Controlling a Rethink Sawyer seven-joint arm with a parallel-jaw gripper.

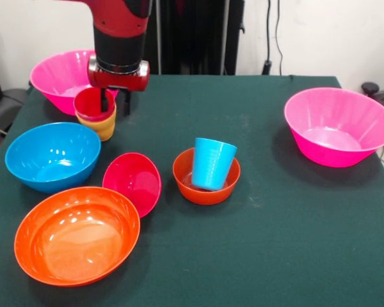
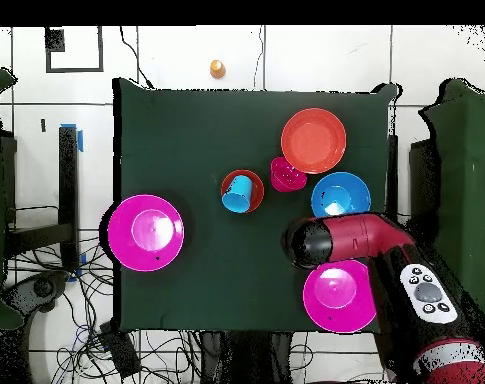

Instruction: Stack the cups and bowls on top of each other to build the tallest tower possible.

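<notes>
Nearest to the camera in the front view, the wide orange bowl (image 1: 77,235) stands upright at the near left of the table (image 1: 275,224). Behind it the blue bowl (image 1: 52,156) is also upright, and the small crimson bowl (image 1: 133,181) leans on its side against the orange one, with its mouth turned toward the near right. In the middle, the blue cup (image 1: 212,164) lies tipped over inside the small orange bowl (image 1: 206,176), its mouth turned away from the front camera.

The coming move depends on the far left. There the red cup (image 1: 93,105) sits nested in a yellow cup (image 1: 103,127); both are mouth up, with the long axis nearly vertical. The claw (image 1: 113,102) hangs directly over this pair, and one dark finger (image 1: 104,102) reaches down into or just behind the red cup. It is not possible to tell whether the fingers are apart or pressed on the cup's wall. Since the cups lie straight below the claw, the next move is probably vertical only.

One pink bowl (image 1: 63,78) stands just behind the cups, the other pink bowl (image 1: 339,127) well apart at the far right. In the overhead view the arm hides the cup pair.
</notes>
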